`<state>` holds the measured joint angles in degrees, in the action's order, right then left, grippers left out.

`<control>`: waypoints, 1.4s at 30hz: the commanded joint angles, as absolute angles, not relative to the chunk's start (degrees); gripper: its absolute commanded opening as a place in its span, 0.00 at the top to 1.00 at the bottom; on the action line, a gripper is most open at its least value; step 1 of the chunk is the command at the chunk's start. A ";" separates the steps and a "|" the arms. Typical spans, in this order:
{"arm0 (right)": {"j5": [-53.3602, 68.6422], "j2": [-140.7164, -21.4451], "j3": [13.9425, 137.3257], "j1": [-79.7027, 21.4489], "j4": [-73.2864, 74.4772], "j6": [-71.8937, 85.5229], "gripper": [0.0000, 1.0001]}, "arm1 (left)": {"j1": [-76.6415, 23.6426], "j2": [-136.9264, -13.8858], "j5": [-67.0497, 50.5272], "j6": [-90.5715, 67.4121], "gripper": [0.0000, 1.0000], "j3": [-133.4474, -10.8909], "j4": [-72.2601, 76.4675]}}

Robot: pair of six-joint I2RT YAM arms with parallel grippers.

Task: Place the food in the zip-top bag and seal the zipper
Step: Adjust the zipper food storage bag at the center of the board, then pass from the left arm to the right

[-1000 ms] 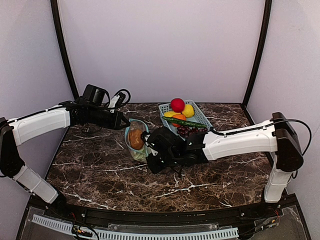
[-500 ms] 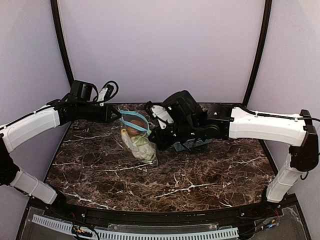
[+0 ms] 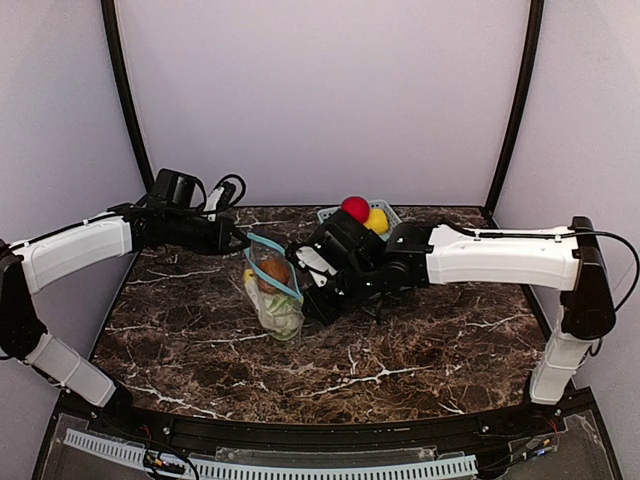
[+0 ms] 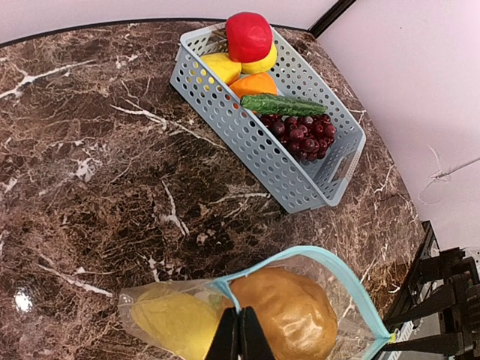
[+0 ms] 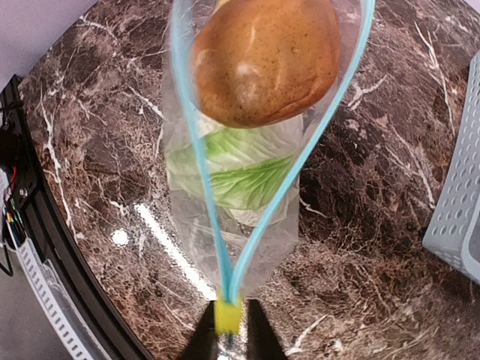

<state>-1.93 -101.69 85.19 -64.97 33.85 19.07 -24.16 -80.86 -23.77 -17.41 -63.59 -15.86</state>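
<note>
Fingers of left gripper (image 4: pixel 240 336) pinch zipper (image 5: pixel 194 150) rim; right gripper (image 5: pixel 227 334) clamps yellow end tab (image 5: pixel 227 315) | zip-top bag (image 5: pixel 262 247) gapes, brown bun (image 5: pixel 262 60) at mouth | basket (image 4: pixel 262 150) partly hidden behind right arm (image 3: pixel 490 262)

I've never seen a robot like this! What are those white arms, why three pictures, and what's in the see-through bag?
Those are two robot arms bolted to a marble table. One picture looks down from above; the other two come from small cameras on each wrist. The left gripper and right gripper each pinch the clear zip-top bag by its blue zipper, mouth open. Inside are a brown toy bun, a green leaf, something yellow. A blue basket with a red fruit stands nearby.
</note>
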 commanded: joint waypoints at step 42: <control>-18.70 -104.07 75.86 -76.07 6.44 23.82 0.62 | -23.58 -82.49 -24.09 -17.80 0.99 -62.98 -14.57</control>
